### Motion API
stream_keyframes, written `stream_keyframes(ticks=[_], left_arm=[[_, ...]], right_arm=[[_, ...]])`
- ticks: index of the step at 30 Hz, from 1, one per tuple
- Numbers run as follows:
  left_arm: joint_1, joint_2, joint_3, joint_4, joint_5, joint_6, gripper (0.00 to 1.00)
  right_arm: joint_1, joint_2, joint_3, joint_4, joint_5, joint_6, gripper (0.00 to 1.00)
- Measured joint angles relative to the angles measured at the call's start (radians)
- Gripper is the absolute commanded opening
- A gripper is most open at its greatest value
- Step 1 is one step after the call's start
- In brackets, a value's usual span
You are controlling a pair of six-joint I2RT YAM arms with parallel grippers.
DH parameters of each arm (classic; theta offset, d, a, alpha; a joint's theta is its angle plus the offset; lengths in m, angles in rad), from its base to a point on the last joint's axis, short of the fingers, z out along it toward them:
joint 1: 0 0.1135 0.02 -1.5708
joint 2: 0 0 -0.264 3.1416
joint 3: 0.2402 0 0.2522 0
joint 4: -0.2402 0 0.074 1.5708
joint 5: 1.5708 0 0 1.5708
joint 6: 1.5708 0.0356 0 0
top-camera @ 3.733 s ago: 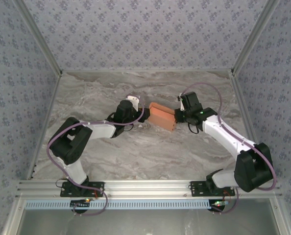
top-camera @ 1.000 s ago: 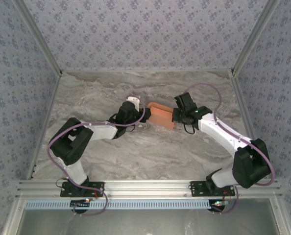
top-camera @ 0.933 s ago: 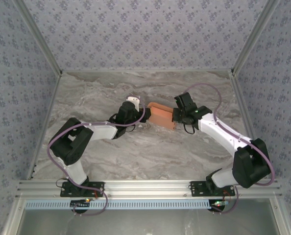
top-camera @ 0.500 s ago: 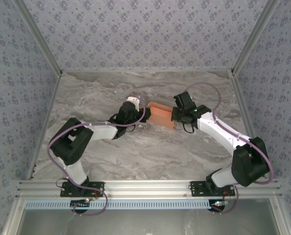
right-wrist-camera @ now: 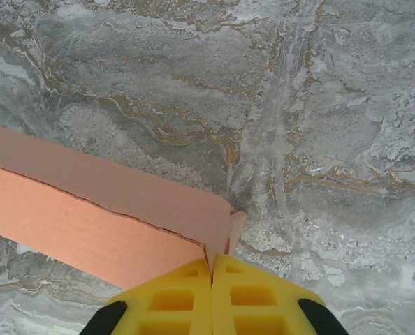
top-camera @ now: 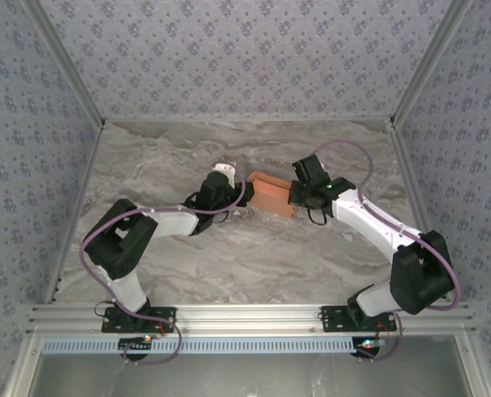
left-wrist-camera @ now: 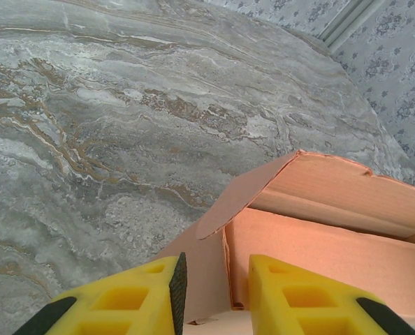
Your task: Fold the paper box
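The paper box [top-camera: 270, 194] is salmon-orange cardboard, partly formed, lying mid-table between both arms. In the left wrist view the paper box [left-wrist-camera: 312, 230] shows an open top with a curved flap leaning outward. My left gripper [top-camera: 240, 193] is at its left end; its yellow fingers [left-wrist-camera: 144, 293] stand apart astride the box's corner edge, so the left gripper [left-wrist-camera: 214, 269] is open. My right gripper [top-camera: 296, 198] is at the right end. There the paper box [right-wrist-camera: 110, 209] has a thin end wall pinched in the right gripper [right-wrist-camera: 212, 264], which is shut on it.
The marble table [top-camera: 229, 256] stretches around the box. Patterned walls [top-camera: 245, 58] close in the back and both sides. A metal rail [top-camera: 245, 318] runs along the near edge by the arm bases.
Since 3.7 s ago the right gripper has shifted left and closed in on the box's right end, nudging the box slightly left. Over the last second almost nothing has moved.
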Motion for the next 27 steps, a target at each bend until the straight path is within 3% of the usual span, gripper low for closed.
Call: stream_keyframes(ticks=[13, 27], left_arm=[[-0.008, 0.000, 0.043, -0.084, -0.075, -0.005, 0.29], [-0.009, 0.000, 0.049, -0.097, -0.082, -0.027, 0.29]], right_arm=[[-0.032, 0.002, 0.046, -0.006, -0.072, -0.001, 0.07], [-0.032, 0.024, 0.045, 0.001, -0.071, 0.003, 0.07]])
